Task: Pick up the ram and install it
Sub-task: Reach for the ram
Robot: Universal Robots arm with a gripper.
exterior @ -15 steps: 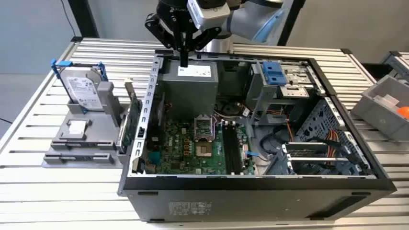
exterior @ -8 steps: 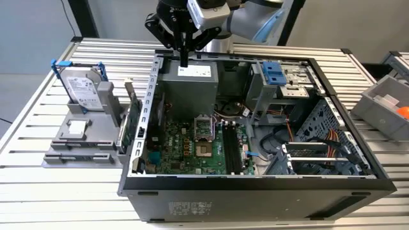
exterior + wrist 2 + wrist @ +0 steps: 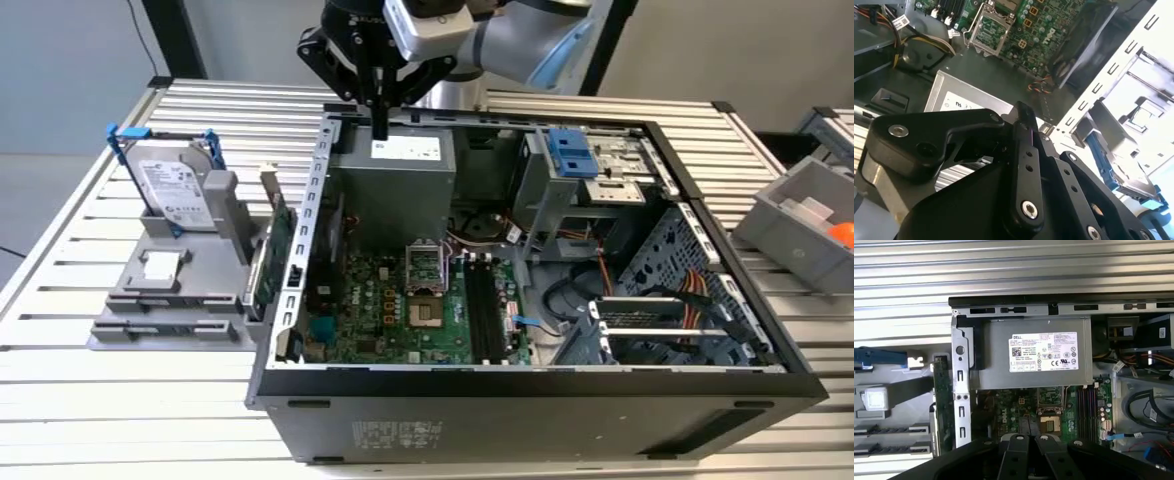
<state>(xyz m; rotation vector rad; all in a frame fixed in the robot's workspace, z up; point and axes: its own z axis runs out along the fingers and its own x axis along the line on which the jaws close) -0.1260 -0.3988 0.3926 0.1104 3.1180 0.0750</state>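
Ribbed aluminium table (image 3: 134,400) under everything, and over it hangs the claw (image 3: 380,130), fingertips pressed together. It points straight down just above the silver power supply (image 3: 394,190), at the upper-left corner of the open computer case (image 3: 534,385) in the exterior view. Inside the case, next to the supply, lies the green motherboard (image 3: 387,315) with its processor socket (image 3: 424,262) and black memory slots (image 3: 483,315). Cables and a blue-latched drive cage (image 3: 570,152) fill the exterior view's right side.

Outside the case, on the exterior view's left, a grey holder (image 3: 140,295) carries a hard drive (image 3: 174,185) in a blue frame. A green card (image 3: 274,250) stands on edge just beside the case wall.

The ram I cannot single out. Two dark narrow strips (image 3: 889,430) sit in the holder's slots in the first wrist view, well apart from the claw.

Far right, a grey bin (image 3: 801,225) holds something orange (image 3: 841,232).
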